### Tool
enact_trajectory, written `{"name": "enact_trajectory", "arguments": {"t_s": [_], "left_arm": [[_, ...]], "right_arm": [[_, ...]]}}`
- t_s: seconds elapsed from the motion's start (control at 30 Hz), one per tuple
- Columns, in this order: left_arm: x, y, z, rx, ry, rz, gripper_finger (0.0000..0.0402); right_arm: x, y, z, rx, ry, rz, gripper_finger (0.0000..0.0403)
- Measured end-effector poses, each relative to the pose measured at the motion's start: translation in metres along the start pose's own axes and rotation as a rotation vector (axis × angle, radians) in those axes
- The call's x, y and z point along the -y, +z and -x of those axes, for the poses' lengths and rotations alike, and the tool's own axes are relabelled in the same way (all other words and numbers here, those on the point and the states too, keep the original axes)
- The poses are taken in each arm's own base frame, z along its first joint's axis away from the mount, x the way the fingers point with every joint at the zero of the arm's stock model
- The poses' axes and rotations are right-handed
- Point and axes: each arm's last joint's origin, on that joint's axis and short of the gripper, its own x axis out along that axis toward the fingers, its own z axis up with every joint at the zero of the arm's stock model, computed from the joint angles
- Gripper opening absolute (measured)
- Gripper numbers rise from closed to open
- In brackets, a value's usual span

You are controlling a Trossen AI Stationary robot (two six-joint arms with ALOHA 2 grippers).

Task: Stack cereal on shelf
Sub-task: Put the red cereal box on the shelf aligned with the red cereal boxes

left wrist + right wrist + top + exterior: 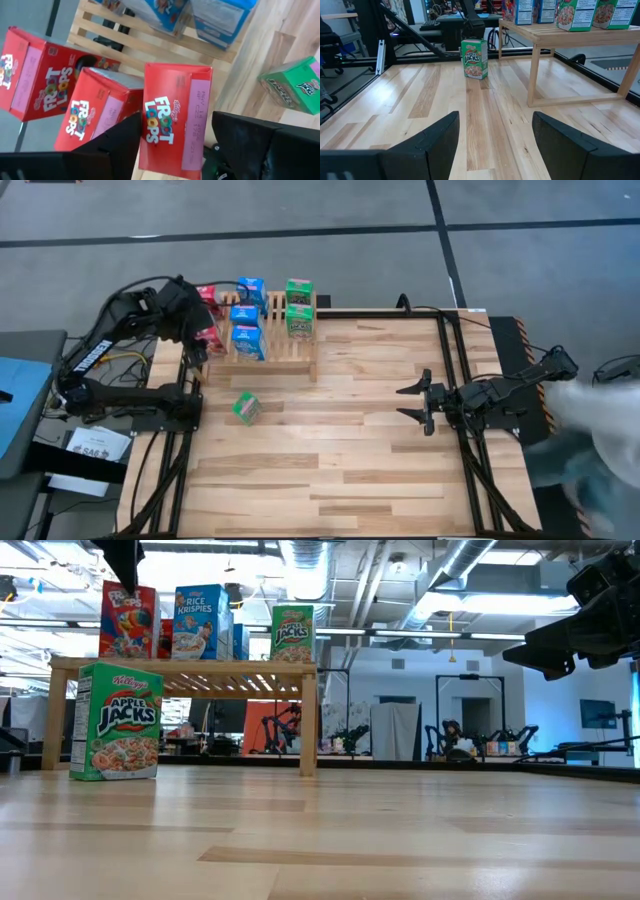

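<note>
The wooden shelf stands at the table's far left and carries red, blue and green cereal boxes. My left gripper hovers over the shelf's left end, open and pointing steeply down. Its fingers stand on either side of the nearest red Froot Loops box, which stands upright on the shelf. Two more red boxes stand beside it. One green Apple Jacks box stands upright on the table in front of the shelf. My right gripper waits open at the table's right side.
Blue boxes and green boxes fill the shelf's middle and right. Bare planks lie between the green box and my right gripper. A blurred person shows past the table's right edge.
</note>
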Motion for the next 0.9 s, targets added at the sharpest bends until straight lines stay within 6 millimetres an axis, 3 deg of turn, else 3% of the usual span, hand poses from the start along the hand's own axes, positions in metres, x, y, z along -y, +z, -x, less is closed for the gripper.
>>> {"name": "enact_trajectory", "arguments": {"t_s": [0.47,0.9], "left_arm": [[-0.001,-0.002,0.005,0.029,0.0,0.042,0.0241],[-0.002,-0.009,0.024,0.212,-0.003,0.122,0.0241]], "right_arm": [[0.0,0.0,0.0,0.0,0.0,0.0,0.0276],[0.0,0.0,0.0,0.0,0.0,0.0,0.0276]]}}
